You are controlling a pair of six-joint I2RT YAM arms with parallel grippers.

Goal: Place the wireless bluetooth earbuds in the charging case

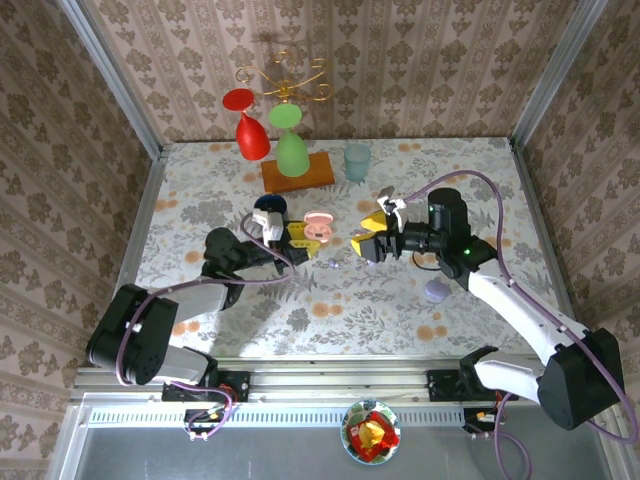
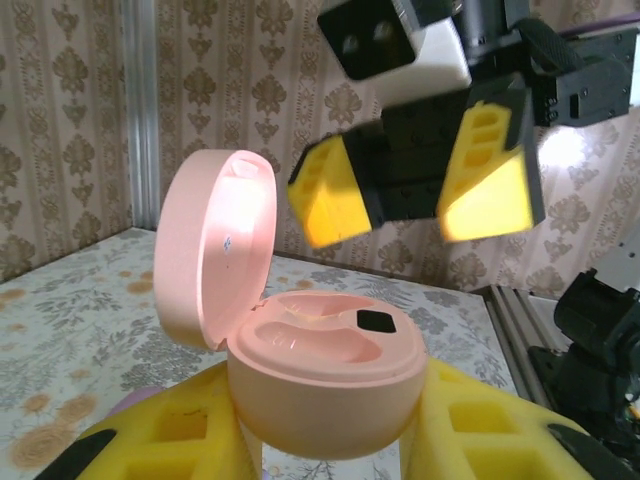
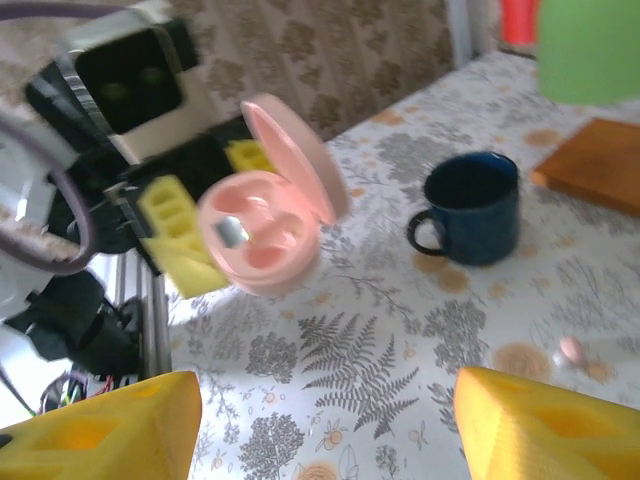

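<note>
A pink pebble-shaped charging case (image 2: 325, 375) stands with its lid (image 2: 215, 250) swung up. My left gripper (image 2: 330, 430) is shut on its base, yellow fingers (image 2: 180, 425) on both sides. Its two moulded hollows look bare, with a small dark square beside them. From above, the case (image 1: 318, 228) hangs over the table's middle, held by the left gripper (image 1: 292, 232). My right gripper (image 1: 370, 232) faces it from the right, open and holding nothing. In the right wrist view the case (image 3: 265, 235) is ahead of the open right gripper (image 3: 325, 430). One tiny pinkish earbud (image 3: 571, 350) lies on the cloth.
A dark blue mug (image 3: 475, 205) stands behind the case. A wooden board (image 1: 297, 172) lies below hanging red (image 1: 250, 125) and green (image 1: 291, 140) glasses, with a teal cup (image 1: 357, 160) beside it. A lilac case (image 1: 436, 290) lies under the right forearm. A bowl (image 1: 370, 432) sits below the rail.
</note>
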